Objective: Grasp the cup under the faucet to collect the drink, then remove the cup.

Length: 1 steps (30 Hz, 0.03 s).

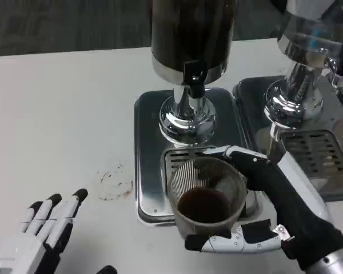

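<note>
A: Cup (207,197)?
B: Clear ribbed plastic, dark drink in the bottom. Held upright in the air above the front edge of the steel tray (148,165), in front of and below the black faucet (194,77) of the dark dispenser (191,34).
A: Who's got it?
B: Right hand (274,205). Wrapped round the cup from the right: fingers behind its far rim, thumb across the near side at the base. Firm hold, w/ the cup between them.
A: Left hand (43,231)?
B: Bottom-left corner, flat over the desk (63,114), fingers stretched out and slightly apart, nothing in it. Well apart from the tray.
A: Anything else?
B: Brownish ring stain (114,182) on the desk, between the left hand and the tray. 2nd dispenser (308,51) w/ its own tray (326,165) to the right, just beside the first.
</note>
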Available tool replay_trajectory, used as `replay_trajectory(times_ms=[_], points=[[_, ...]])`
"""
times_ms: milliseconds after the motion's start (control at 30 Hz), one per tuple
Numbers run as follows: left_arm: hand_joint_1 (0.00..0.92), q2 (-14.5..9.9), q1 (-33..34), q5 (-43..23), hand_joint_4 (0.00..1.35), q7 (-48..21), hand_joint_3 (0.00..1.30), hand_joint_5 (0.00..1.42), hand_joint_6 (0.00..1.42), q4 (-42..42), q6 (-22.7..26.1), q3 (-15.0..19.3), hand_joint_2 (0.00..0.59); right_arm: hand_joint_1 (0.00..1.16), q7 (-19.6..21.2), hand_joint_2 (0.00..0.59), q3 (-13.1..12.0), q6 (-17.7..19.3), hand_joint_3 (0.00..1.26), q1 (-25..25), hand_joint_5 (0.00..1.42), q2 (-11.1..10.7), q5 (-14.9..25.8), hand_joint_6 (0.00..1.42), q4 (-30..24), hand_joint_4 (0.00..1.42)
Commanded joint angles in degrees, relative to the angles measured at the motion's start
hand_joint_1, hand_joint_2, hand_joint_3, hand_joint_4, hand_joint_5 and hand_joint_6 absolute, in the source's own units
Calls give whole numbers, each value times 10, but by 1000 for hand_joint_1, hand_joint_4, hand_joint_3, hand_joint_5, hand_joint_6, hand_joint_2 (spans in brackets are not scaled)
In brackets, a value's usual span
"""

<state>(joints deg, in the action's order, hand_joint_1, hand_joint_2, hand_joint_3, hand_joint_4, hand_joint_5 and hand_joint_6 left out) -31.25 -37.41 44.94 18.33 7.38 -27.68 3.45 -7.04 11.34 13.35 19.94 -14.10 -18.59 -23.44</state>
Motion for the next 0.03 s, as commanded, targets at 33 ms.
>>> replay_trajectory(times_ms=[33], points=[[0,7,4,4,0,16,0,0,0,1,5,8,156,1052,2,71,-3,15,729,-7,916,4,14,1106,-13,842]])
